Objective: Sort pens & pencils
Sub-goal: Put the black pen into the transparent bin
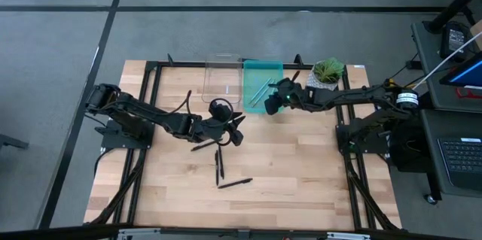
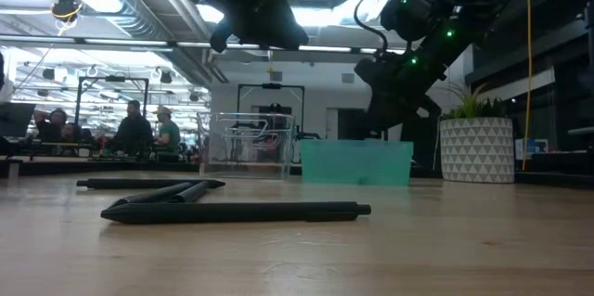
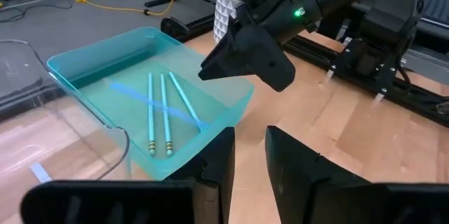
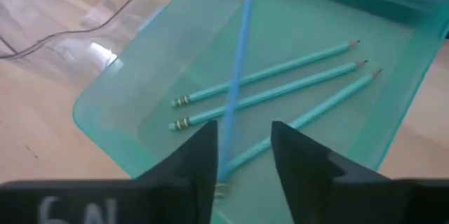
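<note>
The right gripper (image 4: 242, 157) is hovering over the teal tray (image 4: 112, 129), fingers parted with a blue pencil (image 4: 235, 90) dropping between them; the left gripper (image 3: 249, 157), narrowly parted and empty, is waiting mid-table.

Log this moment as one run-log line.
right gripper: open above teal tray, blue pencil dropping onto three pencils | left gripper: open, empty | black pens: on table
</note>
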You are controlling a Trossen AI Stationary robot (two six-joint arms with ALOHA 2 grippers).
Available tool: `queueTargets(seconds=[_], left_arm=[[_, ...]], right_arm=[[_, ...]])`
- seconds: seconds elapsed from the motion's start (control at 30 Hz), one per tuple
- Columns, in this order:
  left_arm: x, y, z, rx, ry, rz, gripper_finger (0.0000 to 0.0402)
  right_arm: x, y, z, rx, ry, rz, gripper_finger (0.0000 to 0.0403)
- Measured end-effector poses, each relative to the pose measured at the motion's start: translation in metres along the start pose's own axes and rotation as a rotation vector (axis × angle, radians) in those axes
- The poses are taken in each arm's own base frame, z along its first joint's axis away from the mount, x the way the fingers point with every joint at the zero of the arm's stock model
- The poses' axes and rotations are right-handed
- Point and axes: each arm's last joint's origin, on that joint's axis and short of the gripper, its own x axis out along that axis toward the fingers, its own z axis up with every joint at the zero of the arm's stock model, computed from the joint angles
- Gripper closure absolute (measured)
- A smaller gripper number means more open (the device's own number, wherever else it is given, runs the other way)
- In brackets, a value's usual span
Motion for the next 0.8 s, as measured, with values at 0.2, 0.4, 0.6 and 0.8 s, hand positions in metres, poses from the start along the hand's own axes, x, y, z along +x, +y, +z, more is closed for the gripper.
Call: queueTargets(seconds=[0.2,0.4,0.6,0.8], left_arm=[[0.000,0.000,0.000,0.000,0.000,0.000,0.0327],[0.000,0.000,0.000,0.000,0.000,-0.001,0.0327],[-0.001,-0.001,0.000,0.001,0.000,-0.003,0.0327],[-0.001,-0.001,0.000,0.013,0.000,-0.003,0.0327]], right_arm=[[-0.003,0.004,0.008,-0.055,-0.076,0.044,0.0227],[-0.008,0.016,0.026,-0.176,-0.121,0.155,0.0217],[-0.023,0.032,0.054,-0.243,-0.075,0.258,0.0220],[-0.034,0.042,0.076,-0.275,-0.148,0.292,0.0223]])
